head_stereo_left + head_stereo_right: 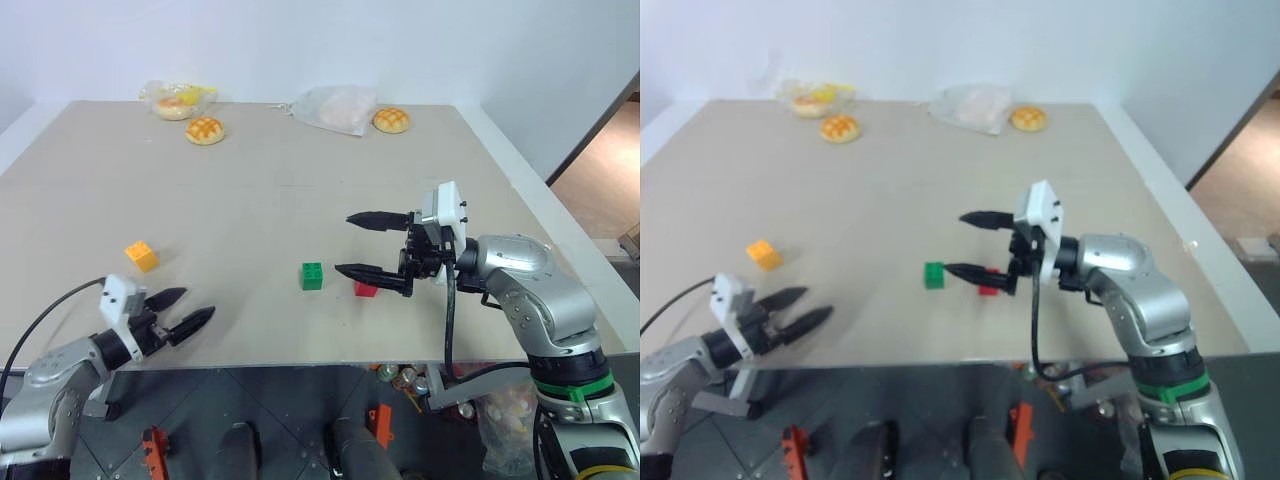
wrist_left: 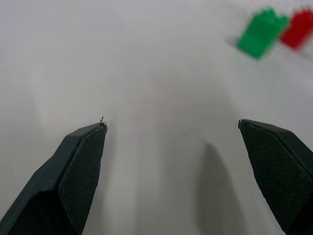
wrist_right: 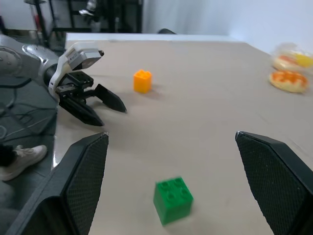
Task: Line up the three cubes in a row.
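A green cube (image 1: pixel 312 276) stands near the table's front middle, with a red cube (image 1: pixel 365 289) just to its right, partly behind a finger. An orange cube (image 1: pixel 142 255) lies apart at the left. My right gripper (image 1: pixel 348 244) hovers above the red and green cubes, pointing left, open and empty. My left gripper (image 1: pixel 194 307) is open and empty at the front left edge, below the orange cube. The left wrist view shows the green cube (image 2: pixel 261 32) and red cube (image 2: pixel 299 27) ahead. The right wrist view shows the green cube (image 3: pixel 173 199) and orange cube (image 3: pixel 142 81).
Two golden buns (image 1: pixel 204 130) (image 1: pixel 391 120) lie near the far edge of the beige table (image 1: pixel 260 190), with a clear bag of food (image 1: pixel 175 100) and a crumpled plastic bag (image 1: pixel 335 108). The table's front edge runs right by my left gripper.
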